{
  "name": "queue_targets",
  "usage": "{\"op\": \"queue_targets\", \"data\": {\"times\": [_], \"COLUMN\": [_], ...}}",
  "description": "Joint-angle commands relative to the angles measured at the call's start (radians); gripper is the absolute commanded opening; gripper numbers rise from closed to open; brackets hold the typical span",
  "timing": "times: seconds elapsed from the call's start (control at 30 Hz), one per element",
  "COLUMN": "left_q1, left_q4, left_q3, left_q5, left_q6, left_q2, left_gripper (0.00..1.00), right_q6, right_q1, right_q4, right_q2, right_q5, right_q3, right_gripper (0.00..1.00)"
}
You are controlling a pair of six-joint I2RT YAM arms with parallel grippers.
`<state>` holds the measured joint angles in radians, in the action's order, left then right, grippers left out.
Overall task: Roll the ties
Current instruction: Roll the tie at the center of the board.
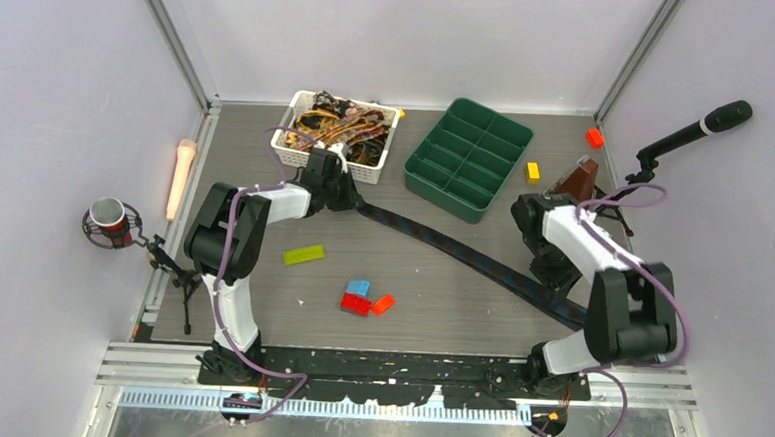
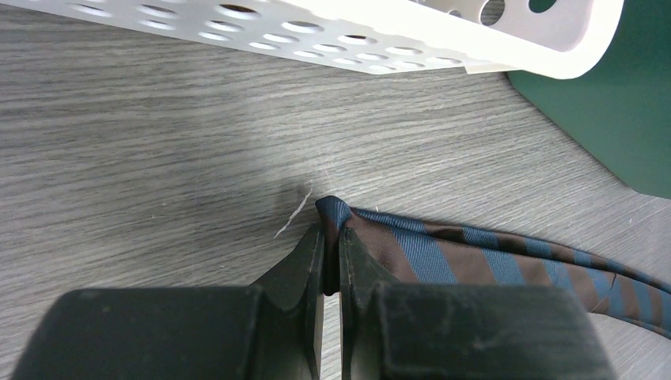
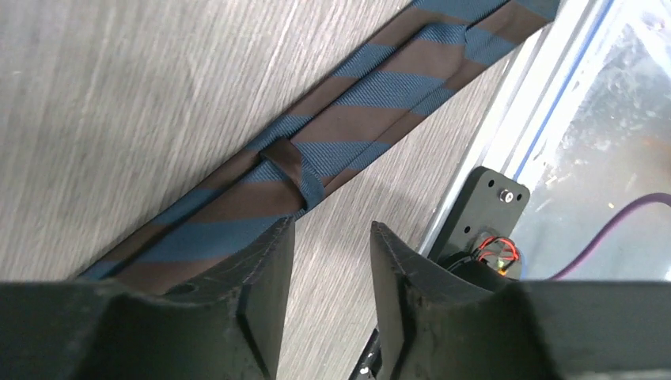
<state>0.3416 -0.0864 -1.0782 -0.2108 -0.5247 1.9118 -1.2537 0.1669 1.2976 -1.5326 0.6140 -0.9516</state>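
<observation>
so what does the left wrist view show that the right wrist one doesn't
Only left wrist: the left gripper shut on the striped tie's narrow tip, with the white basket's rim and a corner of the green tray behind. Only right wrist: the right gripper open over the tie's wider stretch, its keeper loop, and a metal rail at the right. Both: the same blue-and-brown tie lying on the grey table.

**Top external:** high above and behind the arm bases, looking down over the whole table (image 1: 458,322).
**Left wrist:** very close to the tabletop, facing the white basket (image 2: 396,32).
**Right wrist:** close, angled down toward the table edge.
All three views share the striped tie (image 1: 442,241).
</observation>
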Motion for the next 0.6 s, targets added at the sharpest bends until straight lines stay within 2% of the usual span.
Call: {"op": "queue_targets", "data": {"times": [0.0, 0.03, 0.13, 0.2, 0.23, 0.27, 0.33, 0.43, 0.47, 0.57], "left_q1": [0.004, 0.004, 0.005, 0.005, 0.005, 0.005, 0.005, 0.005, 0.005, 0.005], "left_q4": [-0.019, -0.020, -0.024, -0.029, -0.032, -0.036, -0.039, -0.052, -0.054, -0.055], "left_q3": [0.013, 0.015, 0.020, 0.026, 0.031, 0.036, 0.041, 0.050, 0.051, 0.051], "left_q5": [0.002, 0.002, 0.002, 0.002, 0.003, 0.002, -0.001, -0.010, -0.012, -0.013], "left_q6": [0.000, 0.000, 0.000, 0.000, 0.000, 0.001, 0.005, 0.005, 0.005, 0.009], "left_q2": [0.014, 0.012, 0.004, -0.005, -0.012, -0.020, -0.035, -0.055, -0.060, -0.068], "left_gripper": [0.09, 0.10, 0.11, 0.11, 0.12, 0.12, 0.18, 0.21, 0.19, 0.03], "right_q6": [0.047, 0.070, 0.152, 0.269, 0.296, 0.345, 0.378, 0.394, 0.408, 0.419], "right_q1": [-0.004, -0.004, -0.003, -0.004, -0.003, -0.003, -0.002, 0.002, 0.003, 0.013], "right_q4": [-0.034, -0.056, -0.133, -0.301, -0.354, -0.494, -0.651, -0.800, -0.839, -0.916], "right_q2": [0.213, 0.244, 0.407, 0.516, 0.551, 0.621, 0.704, 0.715, 0.699, 0.601], "right_q5": [0.007, -0.001, -0.043, -0.120, -0.195, -0.244, -0.384, -0.529, -0.571, -0.653], "right_q3": [0.021, 0.024, 0.041, 0.076, 0.110, 0.131, 0.190, 0.223, 0.218, 0.195], "right_gripper": [0.52, 0.55, 0.57, 0.58, 0.64, 0.68, 0.87, 0.91, 0.91, 0.88]}}
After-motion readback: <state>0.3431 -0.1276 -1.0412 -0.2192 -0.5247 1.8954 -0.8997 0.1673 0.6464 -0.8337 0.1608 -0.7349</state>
